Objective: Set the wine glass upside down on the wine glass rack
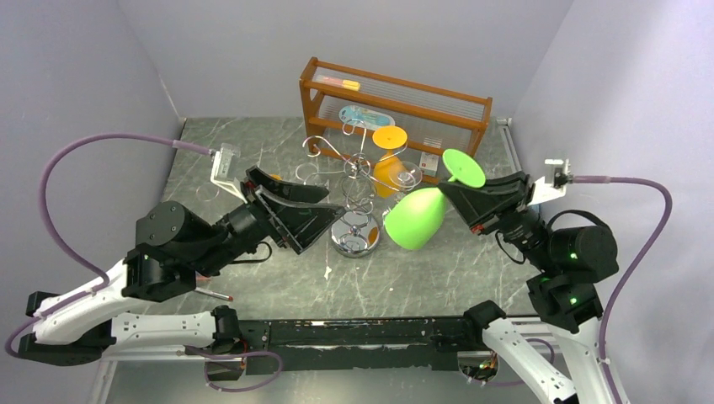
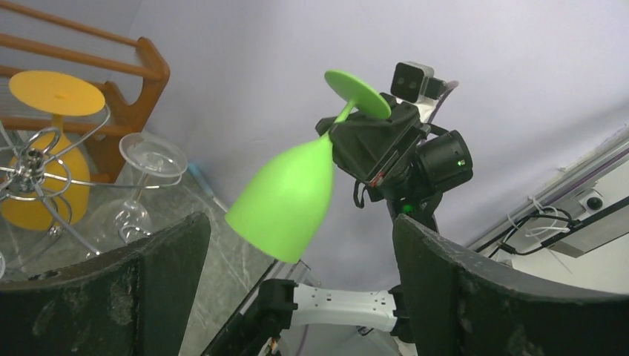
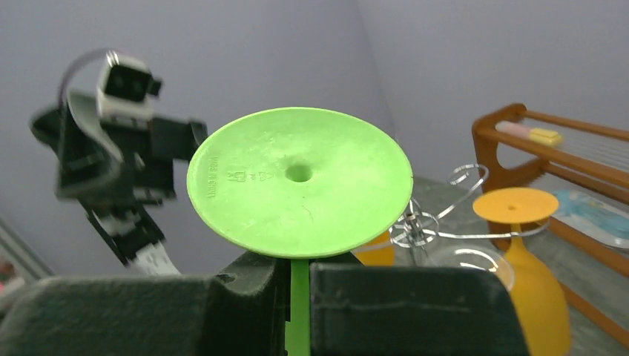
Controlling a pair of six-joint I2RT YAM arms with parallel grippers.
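Nearest the arms' bases, the left gripper (image 1: 316, 209) hangs over the table (image 1: 438, 278) with its fingers spread wide and nothing between them, pointing at the wine glass rack (image 1: 354, 238) from the left. Across from it, the right gripper (image 3: 299, 297) is clamped on the stem of the green wine glass (image 1: 417, 219) just under the foot. The glass is in the air just right of the rack's shiny base, bowl slanting down and foot up (inverted, but tilted rather than plumb). I judge the step in hand to be the handover to the left gripper, with the hanging itself not yet done. Next the glass needs bringing upright-inverted, then its stem slid into a free scroll arm so the foot sits on the wire. The free arm matters: an orange glass (image 1: 389, 168) already hangs on the far side. Beyond stands a wooden shelf (image 1: 396, 93).
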